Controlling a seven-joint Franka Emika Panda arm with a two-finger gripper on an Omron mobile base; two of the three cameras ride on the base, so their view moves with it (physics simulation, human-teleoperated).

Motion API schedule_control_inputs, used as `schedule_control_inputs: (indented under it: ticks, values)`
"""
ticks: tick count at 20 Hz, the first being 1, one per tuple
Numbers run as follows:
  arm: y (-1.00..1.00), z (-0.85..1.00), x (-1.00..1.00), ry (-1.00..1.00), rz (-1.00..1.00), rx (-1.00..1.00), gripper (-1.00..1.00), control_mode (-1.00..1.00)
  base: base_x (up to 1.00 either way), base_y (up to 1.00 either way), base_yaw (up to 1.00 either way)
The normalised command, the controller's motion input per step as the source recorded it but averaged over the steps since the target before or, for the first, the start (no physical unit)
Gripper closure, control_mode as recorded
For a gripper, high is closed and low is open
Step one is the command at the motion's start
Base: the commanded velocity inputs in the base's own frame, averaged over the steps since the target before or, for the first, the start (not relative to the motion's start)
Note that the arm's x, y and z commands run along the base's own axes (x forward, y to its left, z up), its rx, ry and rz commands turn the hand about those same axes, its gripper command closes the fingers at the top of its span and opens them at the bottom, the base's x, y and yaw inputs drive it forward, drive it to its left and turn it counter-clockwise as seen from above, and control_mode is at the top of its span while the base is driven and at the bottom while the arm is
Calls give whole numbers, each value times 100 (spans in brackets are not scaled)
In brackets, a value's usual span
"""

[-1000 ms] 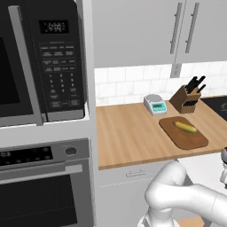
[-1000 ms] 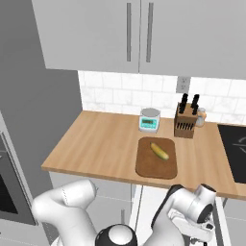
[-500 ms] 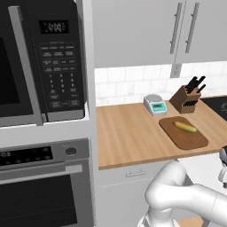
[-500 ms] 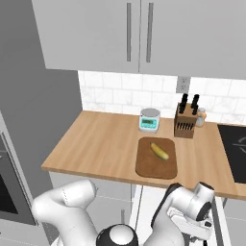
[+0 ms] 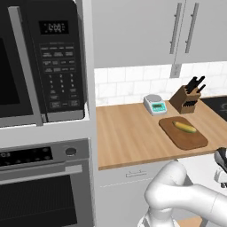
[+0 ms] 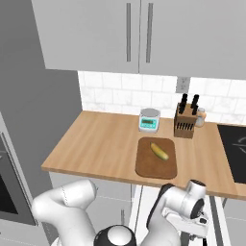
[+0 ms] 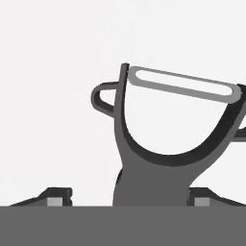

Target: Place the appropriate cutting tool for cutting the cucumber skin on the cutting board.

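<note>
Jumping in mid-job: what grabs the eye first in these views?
In the hand view, a dark Y-shaped peeler with a pale blade stands up between the fingertips. On the light wooden counter, the cucumber lies on the cutting board, with a knife block behind it.

I see the peeler (image 7: 163,144) in the hand view — its handle base is hidden below the bottom band. The fingertips (image 7: 57,196) barely show, so I cannot confirm whether they touch the handle.
</note>
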Motion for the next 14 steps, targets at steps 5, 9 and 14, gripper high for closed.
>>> schedule_control_inputs:
  ticks: [5, 9, 14]
  values:
    - [25, -37, -4, 0, 0, 0, 100, -100, 0, 0, 0]
    - [22, 0, -8, 0, -3, 0, 100, -100, 0, 0, 0]
    - [9, 51, -30, 0, 0, 0, 100, -100, 0, 0, 0]
